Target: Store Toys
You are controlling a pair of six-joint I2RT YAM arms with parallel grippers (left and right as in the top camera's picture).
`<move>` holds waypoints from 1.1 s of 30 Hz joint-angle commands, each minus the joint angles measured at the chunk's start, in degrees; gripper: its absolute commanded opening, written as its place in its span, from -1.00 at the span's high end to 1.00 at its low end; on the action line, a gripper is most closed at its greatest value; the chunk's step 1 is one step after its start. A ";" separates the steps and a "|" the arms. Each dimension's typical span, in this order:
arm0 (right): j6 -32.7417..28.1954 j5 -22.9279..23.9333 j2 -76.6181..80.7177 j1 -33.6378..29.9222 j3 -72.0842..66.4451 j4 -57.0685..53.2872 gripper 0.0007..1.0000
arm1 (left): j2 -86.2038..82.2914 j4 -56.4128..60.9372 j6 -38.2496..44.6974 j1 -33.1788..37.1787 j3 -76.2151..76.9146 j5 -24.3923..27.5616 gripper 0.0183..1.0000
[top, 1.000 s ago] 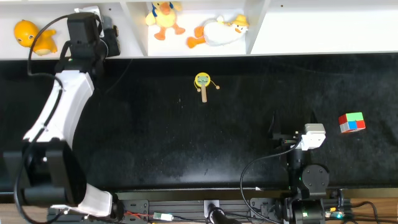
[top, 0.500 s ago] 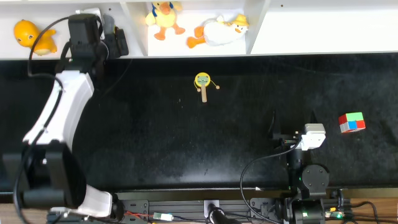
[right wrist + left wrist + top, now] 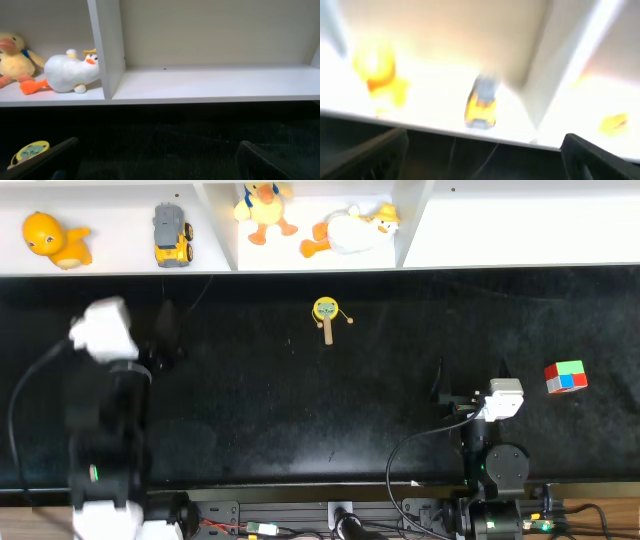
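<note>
A grey and yellow toy truck stands in the white shelf's left compartment beside an orange duck. My left gripper is open and empty over the black mat, back from the shelf. A yellow duck plush and a white goose plush lie in the middle compartment. A small yellow rattle drum lies on the mat, and a coloured cube sits at the right. My right gripper is open near its base, empty.
The white shelf runs along the mat's far edge; its right compartment holds nothing. White dividers separate the compartments. The black mat covers the table between the arms and the shelf.
My left arm has drawn back from the shelf's left compartment toward its base, and the toy truck now stands uncovered in the compartment. The right arm has not moved.
</note>
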 commanded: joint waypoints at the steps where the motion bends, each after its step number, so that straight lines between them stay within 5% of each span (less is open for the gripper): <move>1: 0.44 -0.37 -0.59 0.26 -0.76 0.24 -0.99 | -13.42 7.06 11.89 -3.15 -12.83 9.62 -0.99; 9: 0.44 -0.37 -0.59 0.26 -0.76 0.24 -0.99 | -31.39 4.24 12.07 -4.66 -28.92 9.81 -1.00; 11: 0.44 -0.37 -0.59 0.26 -0.76 0.24 -0.99 | -35.01 -4.96 11.76 -4.66 -28.72 9.42 -1.00; 33: 0.44 -0.37 -0.59 0.26 -0.76 0.24 -0.99 | -34.69 -4.90 11.28 -4.61 -28.65 7.80 -1.00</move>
